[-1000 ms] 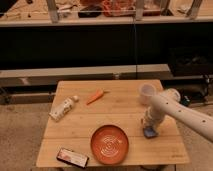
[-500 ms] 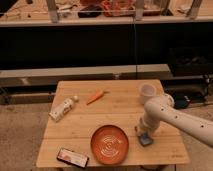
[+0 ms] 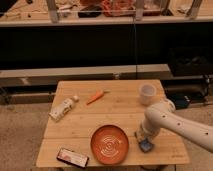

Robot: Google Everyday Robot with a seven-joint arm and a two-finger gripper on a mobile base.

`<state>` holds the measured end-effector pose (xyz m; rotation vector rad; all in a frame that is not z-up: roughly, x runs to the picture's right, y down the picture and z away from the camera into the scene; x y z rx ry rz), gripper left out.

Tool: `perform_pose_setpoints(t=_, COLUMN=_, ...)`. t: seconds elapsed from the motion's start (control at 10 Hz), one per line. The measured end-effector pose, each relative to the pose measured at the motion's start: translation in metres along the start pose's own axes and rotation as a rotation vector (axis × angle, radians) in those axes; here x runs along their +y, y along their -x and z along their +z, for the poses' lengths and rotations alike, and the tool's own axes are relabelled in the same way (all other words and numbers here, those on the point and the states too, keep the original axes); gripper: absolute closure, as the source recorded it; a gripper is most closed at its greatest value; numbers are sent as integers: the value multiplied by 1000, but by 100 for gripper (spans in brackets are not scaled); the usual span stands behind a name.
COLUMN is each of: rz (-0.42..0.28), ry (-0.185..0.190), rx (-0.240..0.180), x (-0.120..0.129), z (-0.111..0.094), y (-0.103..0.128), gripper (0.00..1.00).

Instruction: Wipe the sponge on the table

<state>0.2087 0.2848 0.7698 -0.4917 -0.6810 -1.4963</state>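
Since one second ago the white gripper (image 3: 143, 136) has dragged the small blue rectangular sponge (image 3: 146, 145) over the light wooden plank table (image 3: 125, 112) toward its near edge, away from the white round cup (image 3: 147, 93). It stands directly above the sponge, just beside the round orange plate (image 3: 109, 144), probably to keep pressure for wiping; whether it pinches the sponge or only presses it, I cannot tell.

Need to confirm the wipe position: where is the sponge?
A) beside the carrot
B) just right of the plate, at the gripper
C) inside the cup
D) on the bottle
B: the sponge lies on the table just right of the plate, with the gripper down over it near the table's front right.
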Motion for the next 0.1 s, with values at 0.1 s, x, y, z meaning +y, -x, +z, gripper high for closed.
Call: perform_pose_setpoints(t=0.1, rz=9, ry=7, rx=1, x=9, z=1, y=4, gripper=99)
